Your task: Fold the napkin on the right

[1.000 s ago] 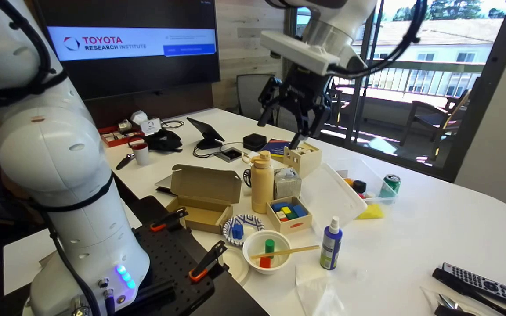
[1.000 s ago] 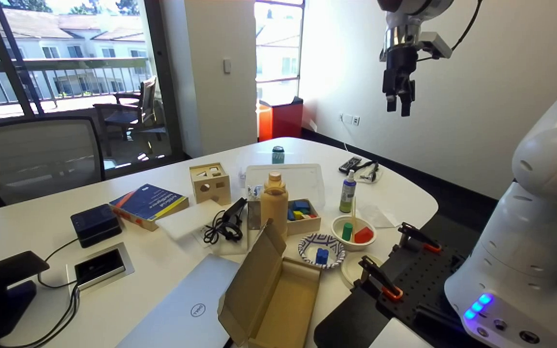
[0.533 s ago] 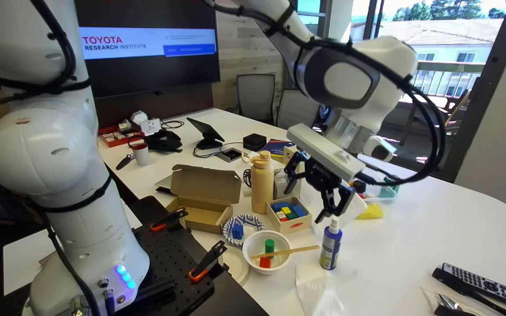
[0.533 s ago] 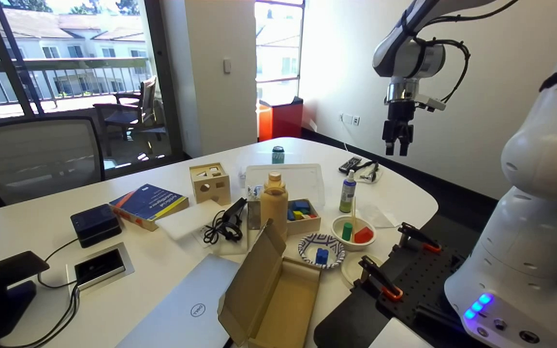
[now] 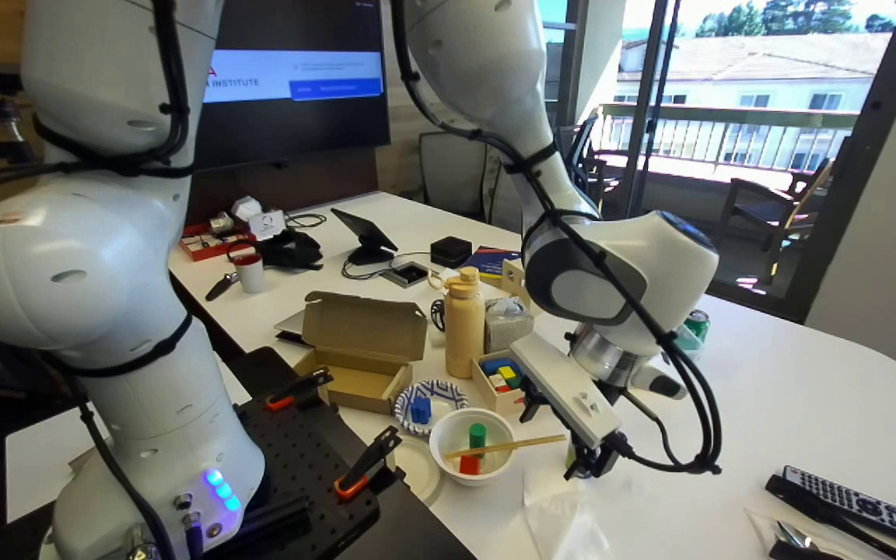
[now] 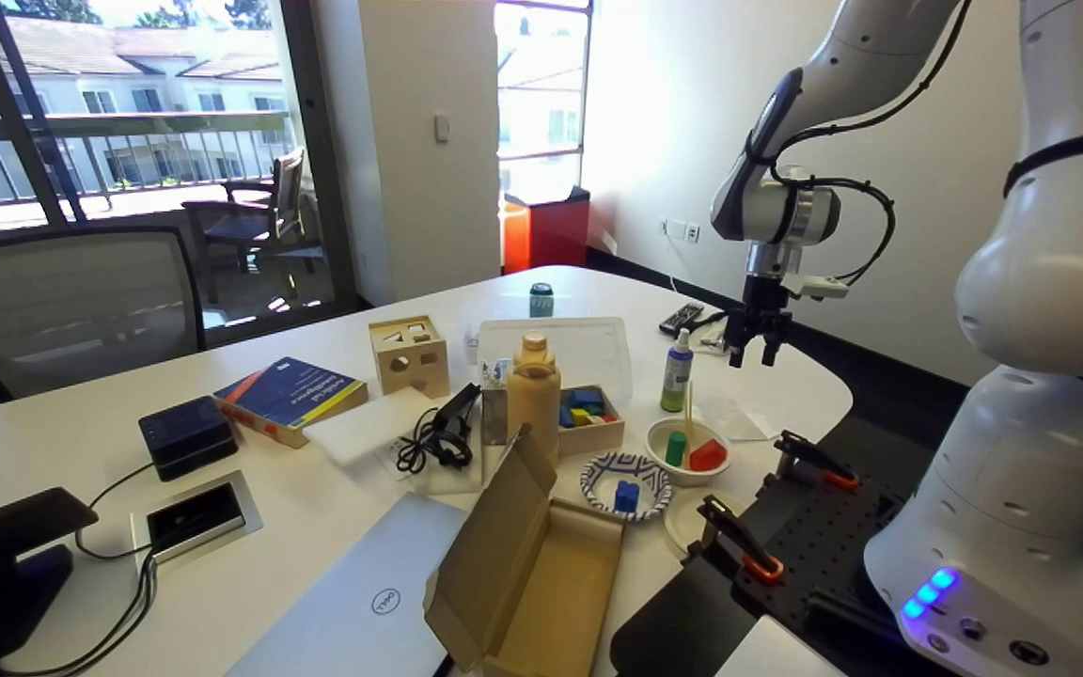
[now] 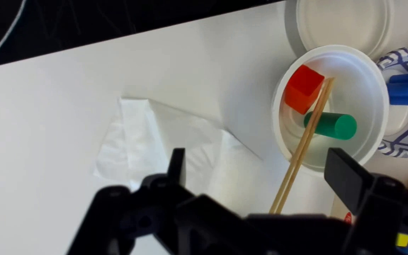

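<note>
The napkin [image 5: 561,513] is a pale, creased white sheet lying on the white table. It also shows in an exterior view [image 6: 731,417] beside the spray bottle, and in the wrist view [image 7: 190,138] left of the white bowl. My gripper [image 5: 549,442] is open and empty above the table, near the spray bottle. In an exterior view [image 6: 753,359] it hangs above and past the napkin, apart from it. In the wrist view [image 7: 255,164] the fingers are spread wide, and the left finger covers part of the napkin.
The white bowl [image 7: 370,102] holds a red block, a green cylinder and chopsticks [image 7: 303,145] that jut toward the napkin. The spray bottle [image 6: 676,376] stands close by. A patterned plate [image 5: 448,393], block box [image 5: 522,400] and tan bottle [image 5: 464,327] stand beyond. A remote [image 5: 868,505] lies on the table.
The arm has swung over and come down steadily, from high above the table to low near the spray bottle and napkin. The gripper has stayed open. The napkin has not moved.
</note>
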Robot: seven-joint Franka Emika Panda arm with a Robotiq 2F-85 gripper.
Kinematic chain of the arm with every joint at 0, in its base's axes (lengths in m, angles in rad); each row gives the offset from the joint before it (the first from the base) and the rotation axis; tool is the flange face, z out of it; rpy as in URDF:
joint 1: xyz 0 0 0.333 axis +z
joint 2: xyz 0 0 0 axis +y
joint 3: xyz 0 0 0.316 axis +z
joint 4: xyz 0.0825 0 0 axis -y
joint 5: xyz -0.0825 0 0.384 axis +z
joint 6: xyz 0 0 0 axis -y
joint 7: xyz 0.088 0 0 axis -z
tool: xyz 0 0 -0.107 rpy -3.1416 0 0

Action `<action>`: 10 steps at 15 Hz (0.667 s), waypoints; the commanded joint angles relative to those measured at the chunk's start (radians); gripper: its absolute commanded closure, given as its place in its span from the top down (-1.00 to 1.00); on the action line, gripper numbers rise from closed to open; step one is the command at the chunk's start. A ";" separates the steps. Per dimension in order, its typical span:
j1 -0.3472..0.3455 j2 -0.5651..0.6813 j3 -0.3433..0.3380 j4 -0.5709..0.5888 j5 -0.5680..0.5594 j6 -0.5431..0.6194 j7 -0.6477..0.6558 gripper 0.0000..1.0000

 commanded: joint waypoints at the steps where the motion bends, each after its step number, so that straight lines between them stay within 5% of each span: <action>1: -0.074 0.094 0.053 0.044 0.030 0.084 0.008 1.00; 10: -0.211 0.311 0.154 0.221 0.025 0.151 0.088 1.00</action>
